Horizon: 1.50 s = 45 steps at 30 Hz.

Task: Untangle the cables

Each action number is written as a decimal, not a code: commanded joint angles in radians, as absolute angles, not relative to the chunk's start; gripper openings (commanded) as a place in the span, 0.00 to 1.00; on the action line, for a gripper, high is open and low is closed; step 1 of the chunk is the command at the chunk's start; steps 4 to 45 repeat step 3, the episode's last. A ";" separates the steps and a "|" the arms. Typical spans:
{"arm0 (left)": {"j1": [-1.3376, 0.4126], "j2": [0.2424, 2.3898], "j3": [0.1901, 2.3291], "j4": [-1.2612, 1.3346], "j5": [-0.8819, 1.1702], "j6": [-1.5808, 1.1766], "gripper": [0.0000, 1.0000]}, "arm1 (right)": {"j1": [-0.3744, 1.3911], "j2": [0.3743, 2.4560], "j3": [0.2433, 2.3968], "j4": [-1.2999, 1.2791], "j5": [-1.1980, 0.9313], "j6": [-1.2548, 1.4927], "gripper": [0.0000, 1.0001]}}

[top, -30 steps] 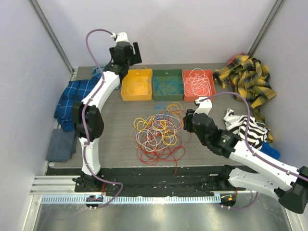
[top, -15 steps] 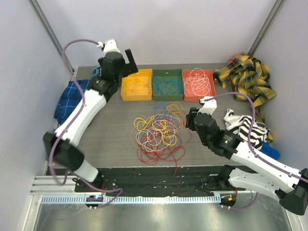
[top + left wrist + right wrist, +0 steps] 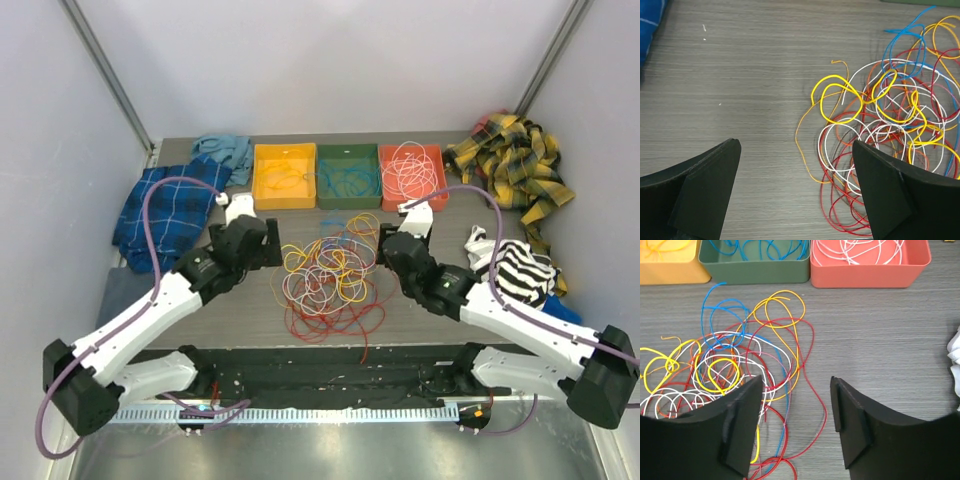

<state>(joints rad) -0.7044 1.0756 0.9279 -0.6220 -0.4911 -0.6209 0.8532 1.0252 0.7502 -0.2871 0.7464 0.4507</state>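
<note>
Left end effector (image 3: pixel 795 150) was spread wide with nothing in it, sitting over bare table (image 3: pixel 440 222) at the left edge of the tangle. Right end effector (image 3: pixel 796 385) had its fingers parted too, also empty, over the pile's right side. Big stuff in the top view: blue plaid cloth (image 3: pixel 165 205) far left, yellow plaid cloth (image 3: pixel 515 165) upper right, striped cloth (image 3: pixel 520 270) right. Along the top sat a yellow tray (image 3: pixel 284 176), green tray (image 3: pixel 349 176) and red tray (image 3: pixel 413 172), each with a few wires inside. The cables (image 3: pixel 330 275) lay in one messy heap mid-frame, red, yellow, white, orange and blue loops all crossed over each other.
</note>
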 commanded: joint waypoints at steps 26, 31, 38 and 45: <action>-0.703 1.041 0.960 -0.633 -0.546 -0.601 1.00 | 0.850 1.063 0.813 -0.224 0.733 0.480 0.67; -0.703 1.041 0.960 -0.633 -0.546 -0.601 1.00 | 0.850 1.063 0.813 -0.224 0.733 0.480 0.67; -0.703 1.041 0.960 -0.633 -0.546 -0.601 1.00 | 0.850 1.063 0.813 -0.224 0.733 0.480 0.67; -0.703 1.041 0.960 -0.633 -0.546 -0.601 1.00 | 0.850 1.063 0.813 -0.224 0.733 0.480 0.67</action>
